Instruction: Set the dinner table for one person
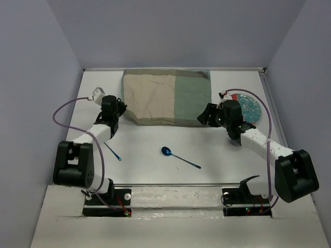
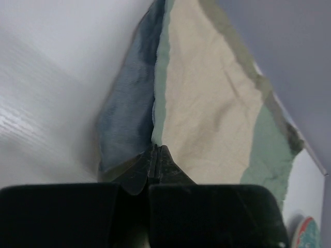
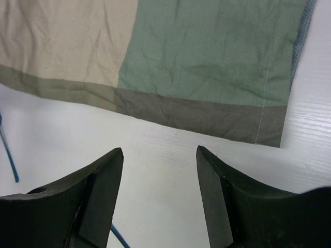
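We look down from high behind the near edge, six o'clock, onto the whole dinner table [image 1: 145, 139]. Both wrist views sit close and low, facing the placemat [image 1: 166, 97] toward twelve o'clock; all three share it.

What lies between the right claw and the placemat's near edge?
Only bare white dinner table: the right wrist view shows nothing between the open right claw and the placemat.

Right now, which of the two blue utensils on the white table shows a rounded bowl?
The glossy blue spoon at the centre of the white tabletop; the thinner blue utensil beside the left arm shows only a slim shaft.
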You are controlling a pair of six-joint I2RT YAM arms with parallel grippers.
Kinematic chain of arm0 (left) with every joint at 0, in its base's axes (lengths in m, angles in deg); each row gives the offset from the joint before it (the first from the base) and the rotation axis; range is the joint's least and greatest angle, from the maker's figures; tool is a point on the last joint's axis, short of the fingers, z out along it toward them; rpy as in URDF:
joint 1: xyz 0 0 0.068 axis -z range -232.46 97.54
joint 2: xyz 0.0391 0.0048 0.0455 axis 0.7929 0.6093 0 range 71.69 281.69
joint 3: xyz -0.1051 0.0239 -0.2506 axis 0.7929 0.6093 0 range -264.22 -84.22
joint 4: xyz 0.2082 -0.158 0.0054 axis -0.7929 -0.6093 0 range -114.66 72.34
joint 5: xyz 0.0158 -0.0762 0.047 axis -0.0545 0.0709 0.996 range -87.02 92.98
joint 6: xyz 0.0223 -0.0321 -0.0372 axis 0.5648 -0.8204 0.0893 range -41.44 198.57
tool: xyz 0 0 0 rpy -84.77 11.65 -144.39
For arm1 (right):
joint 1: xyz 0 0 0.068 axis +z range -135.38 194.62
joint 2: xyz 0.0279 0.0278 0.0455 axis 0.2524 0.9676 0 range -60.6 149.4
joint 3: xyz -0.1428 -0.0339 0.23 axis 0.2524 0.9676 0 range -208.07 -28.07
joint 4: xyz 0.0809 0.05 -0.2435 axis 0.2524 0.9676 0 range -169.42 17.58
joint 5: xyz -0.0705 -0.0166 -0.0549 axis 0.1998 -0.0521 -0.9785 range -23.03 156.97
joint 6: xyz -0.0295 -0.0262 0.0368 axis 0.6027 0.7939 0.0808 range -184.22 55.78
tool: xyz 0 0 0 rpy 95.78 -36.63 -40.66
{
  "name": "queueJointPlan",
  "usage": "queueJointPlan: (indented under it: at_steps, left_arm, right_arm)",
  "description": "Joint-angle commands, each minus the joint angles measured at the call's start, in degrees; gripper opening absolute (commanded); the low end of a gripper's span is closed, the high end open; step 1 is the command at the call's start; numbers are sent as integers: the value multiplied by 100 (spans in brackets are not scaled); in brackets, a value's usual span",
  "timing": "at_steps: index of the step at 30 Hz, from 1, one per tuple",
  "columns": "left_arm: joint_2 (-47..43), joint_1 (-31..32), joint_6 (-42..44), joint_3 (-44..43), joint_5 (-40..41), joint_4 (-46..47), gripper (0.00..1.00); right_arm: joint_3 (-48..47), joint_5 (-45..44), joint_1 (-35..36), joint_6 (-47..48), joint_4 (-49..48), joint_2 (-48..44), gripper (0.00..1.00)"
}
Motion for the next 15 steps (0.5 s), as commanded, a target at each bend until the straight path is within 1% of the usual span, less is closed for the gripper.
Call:
queueJointPlan:
  at_steps: [1, 4, 5, 6, 8, 9, 10, 11, 12, 13, 15]
  left_arm:
    - [-371, -21, 128, 518, 75, -91, 0]
    - [-397, -30, 32, 808, 215, -179, 0]
    - [-406, -21, -4, 853, 207, -179, 10]
    - [-406, -30, -4, 897, 163, -179, 12]
    - [-441, -30, 5, 915, 162, -311, 24]
    - [-468, -30, 5, 924, 250, -363, 35]
    - [-581, -30, 5, 933, 520, -433, 45]
    - [-669, -21, -4, 1020, 645, -469, 59]
    - [-870, -30, -126, 1090, 794, -469, 61]
    - [-985, -21, -170, 1160, 839, -452, 65]
    - [-1188, -12, -293, 1389, 910, -434, 66]
  right_arm:
    - [-55, -943, -24, -27, -63, 292, 64]
    - [-442, -1481, -24, -35, 350, 766, 64]
    - [-538, -1561, -24, -35, 368, 855, 63]
    - [-557, -1658, -24, -44, 490, 951, 60]
    - [-557, -2036, -24, -53, 544, 1013, 58]
    - [-557, -2098, -24, -44, 553, 1040, 58]
    - [-557, -2150, -24, -53, 561, 1040, 58]
    - [-531, -2160, -24, -114, 553, 1005, 58]
    - [-478, -2134, -24, -123, 527, 970, 58]
    - [-460, -2107, -24, -140, 518, 935, 58]
    - [-434, -2238, -24, -115, 518, 899, 58]
